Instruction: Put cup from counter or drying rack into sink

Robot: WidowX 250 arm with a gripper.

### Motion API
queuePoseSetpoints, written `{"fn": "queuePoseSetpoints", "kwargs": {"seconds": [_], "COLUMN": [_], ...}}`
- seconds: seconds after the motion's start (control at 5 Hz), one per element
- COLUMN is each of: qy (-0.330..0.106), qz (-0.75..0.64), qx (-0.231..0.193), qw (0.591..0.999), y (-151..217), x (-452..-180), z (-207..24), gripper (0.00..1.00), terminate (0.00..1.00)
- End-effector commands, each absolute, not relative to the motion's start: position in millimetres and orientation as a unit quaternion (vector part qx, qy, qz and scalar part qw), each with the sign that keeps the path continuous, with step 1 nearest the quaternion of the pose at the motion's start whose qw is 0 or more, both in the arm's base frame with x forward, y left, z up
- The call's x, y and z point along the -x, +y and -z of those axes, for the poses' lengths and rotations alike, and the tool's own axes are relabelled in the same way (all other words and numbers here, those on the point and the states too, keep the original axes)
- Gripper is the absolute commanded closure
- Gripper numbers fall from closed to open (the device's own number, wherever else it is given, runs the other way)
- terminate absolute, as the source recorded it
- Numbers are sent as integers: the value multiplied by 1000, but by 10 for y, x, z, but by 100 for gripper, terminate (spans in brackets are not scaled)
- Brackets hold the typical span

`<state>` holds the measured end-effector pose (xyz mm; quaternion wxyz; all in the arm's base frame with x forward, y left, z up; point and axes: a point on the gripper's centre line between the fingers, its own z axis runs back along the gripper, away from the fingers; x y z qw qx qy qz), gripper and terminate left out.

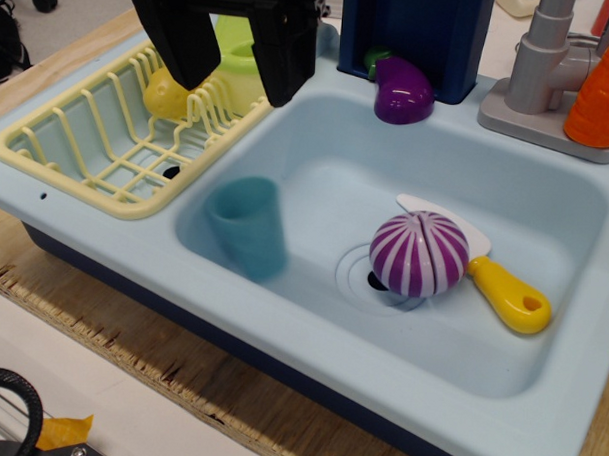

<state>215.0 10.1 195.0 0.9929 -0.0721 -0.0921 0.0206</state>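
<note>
**Cup in basin, blurred — tip-over and re-contact are the open risks**

- Sink [317, 158]: large light blue basin, fills most of the view. Round drain [376, 281] sits near centre, partly covered by the onion. Nothing in the basin is fixed, so anything bumped can be expected to slide.
- Counter [134, 244]: narrow lip at 7 o'clock of the basin. The cup lies close to that wall; a bounce could carry it against the wall, though clearing the rim looks unlikely.
- Drying rack [97, 146]: at 10 o'clock of the sink, holding a yellow piece [167, 93] and a lime green piece [240, 66]. These could be snagged if the arm is swung out low.
- Gripper [233, 60]: above the rack/sink boundary, at 12 o'clock of the cup. Jaws are spread wide and nothing is held.
- Purple onion [420, 254]: at 3 o'clock of the cup, well apart, resting on the yellow-handled knife [507, 293]. Collision only if the cup rolls.
- Cup [249, 226]: inside the sink, left side, mouth up, slightly tilted and motion-blurred. Whether it is seated on the floor cannot be told; a topple onto its side is judged the likeliest fault.
</note>
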Motion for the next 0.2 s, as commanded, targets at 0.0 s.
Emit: {"fn": "queuePoseSetpoints", "kwargs": {"seconds": [0.0], "qy": [-100], "qz": [-18], "qx": [71], "qw": [992], "y": [101], "x": [-2165], "z": [-1994], "gripper": [0], "terminate": [100]}}
